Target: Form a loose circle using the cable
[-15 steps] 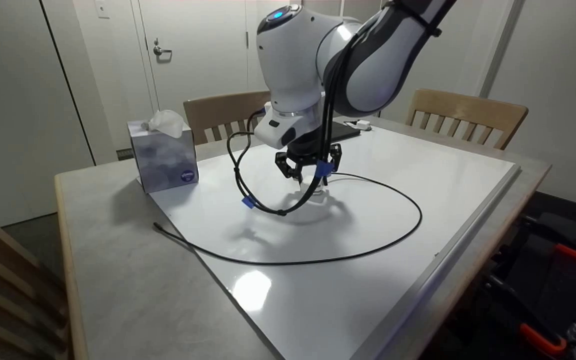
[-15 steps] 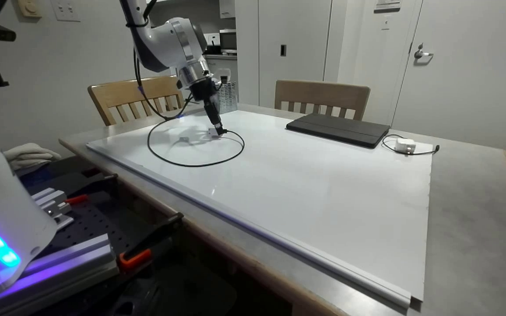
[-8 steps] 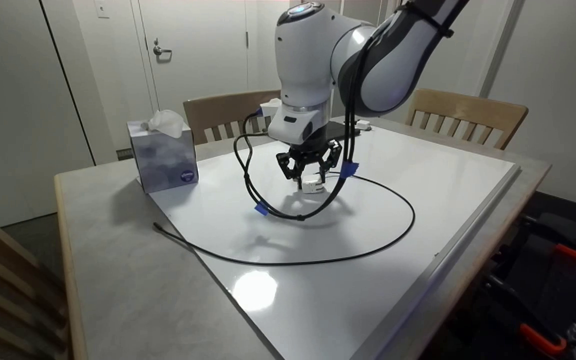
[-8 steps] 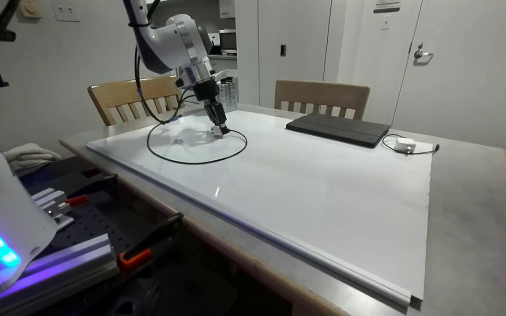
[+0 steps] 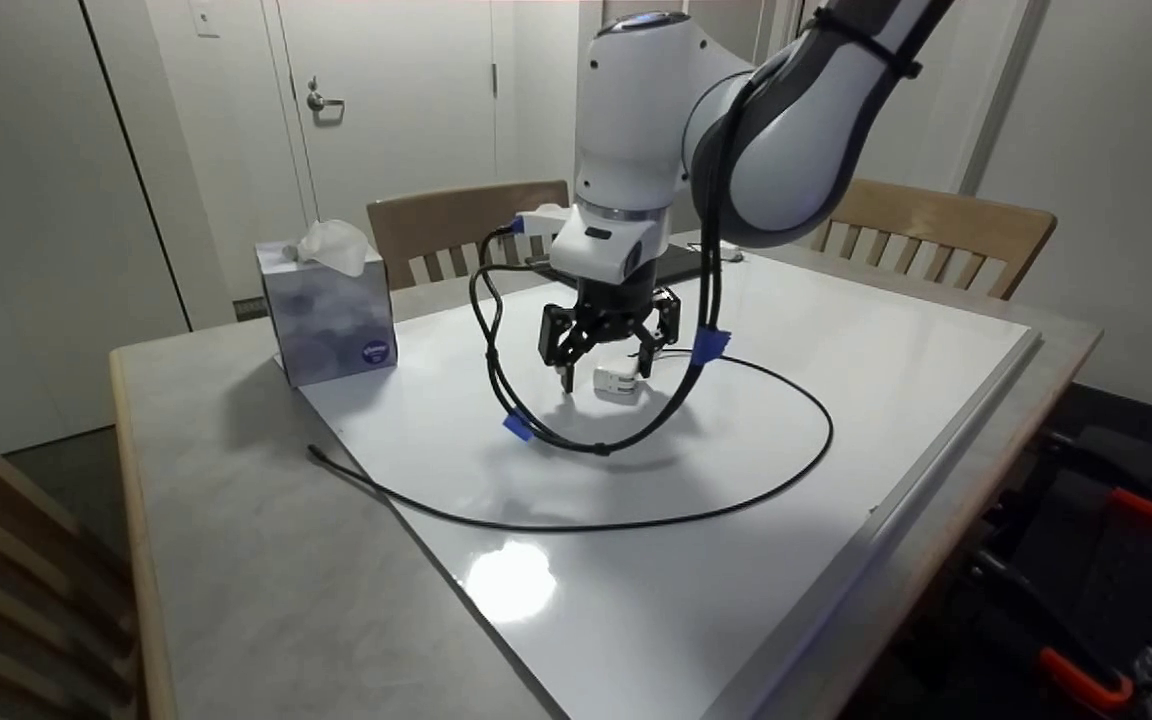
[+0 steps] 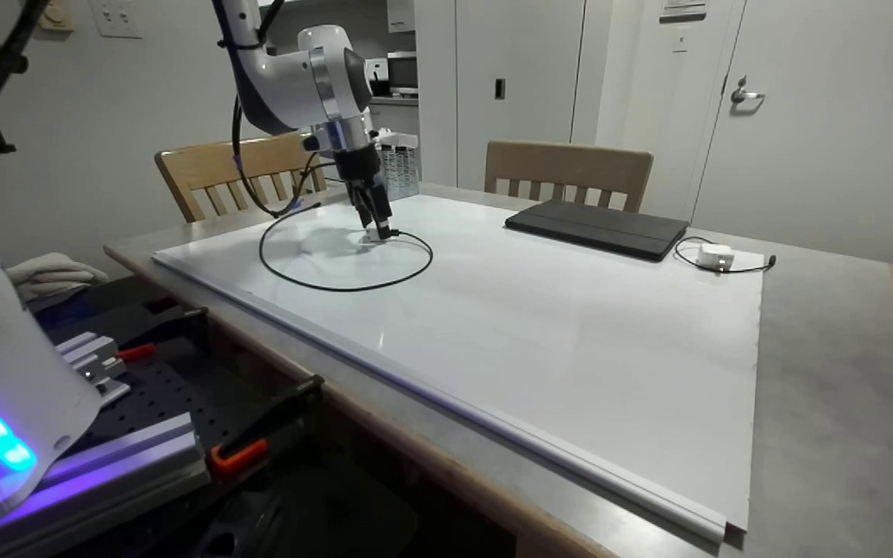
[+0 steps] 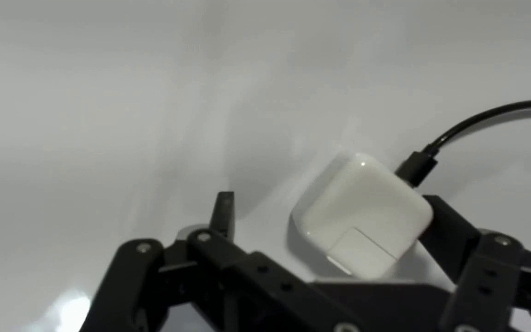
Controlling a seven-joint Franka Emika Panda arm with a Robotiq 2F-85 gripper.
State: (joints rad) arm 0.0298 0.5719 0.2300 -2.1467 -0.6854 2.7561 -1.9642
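Note:
The long black cable (image 5: 576, 527) lies in a wide open curve on the white board (image 5: 736, 590). It shows also in an exterior view (image 6: 346, 290). Its small dark plug end (image 5: 316, 455) lies past the board's edge on the grey table. Its other end goes into a white adapter block (image 7: 367, 207), which rests on the board. My gripper (image 7: 329, 203) is open low over the board, its fingers on either side of the block. The right finger (image 7: 450, 230) is at the block's corner; the left finger (image 7: 224, 212) stands apart from it.
A tissue box (image 5: 331, 320) stands near the board's corner. A flat dark laptop (image 6: 598, 227) and a second white charger (image 6: 715, 257) with a short cord lie at the far side. A raised rail (image 6: 446, 395) runs along one board edge. The arm's own hoses (image 5: 601, 447) hang low.
My gripper has opened wider around the white block on the board. The arm has shifted slightly. The cable's curve has drawn in a little; its dark plug end has stayed put.

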